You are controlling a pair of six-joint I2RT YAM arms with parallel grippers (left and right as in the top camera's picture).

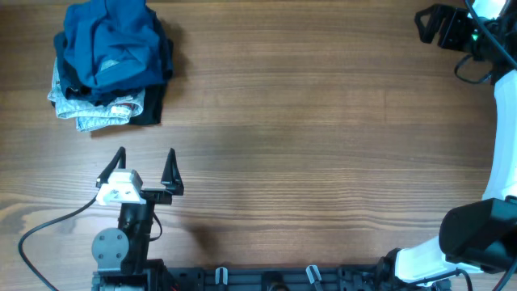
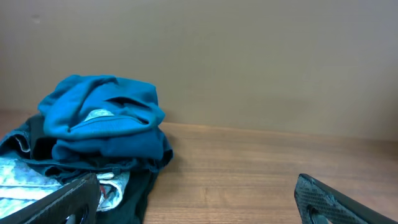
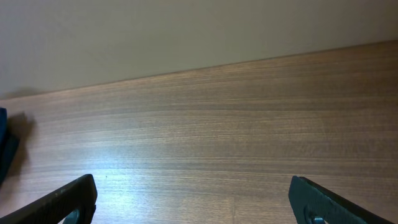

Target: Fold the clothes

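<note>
Atop the corner pile [image 1: 98, 113], the clothes [image 1: 113, 40] sit bunched.

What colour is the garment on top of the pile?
Teal-blue garment, clearest in left wrist view.

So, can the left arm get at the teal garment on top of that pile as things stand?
Probably yes: the open left end effector sits near the teal garment, with only bare table between them.

The crumpled teal-blue fabric garment [image 1: 111, 40] lay atop a pale denim piece [image 1: 90, 117] and a black garment [image 1: 152, 107], at the overhead frame's upper left.
</note>
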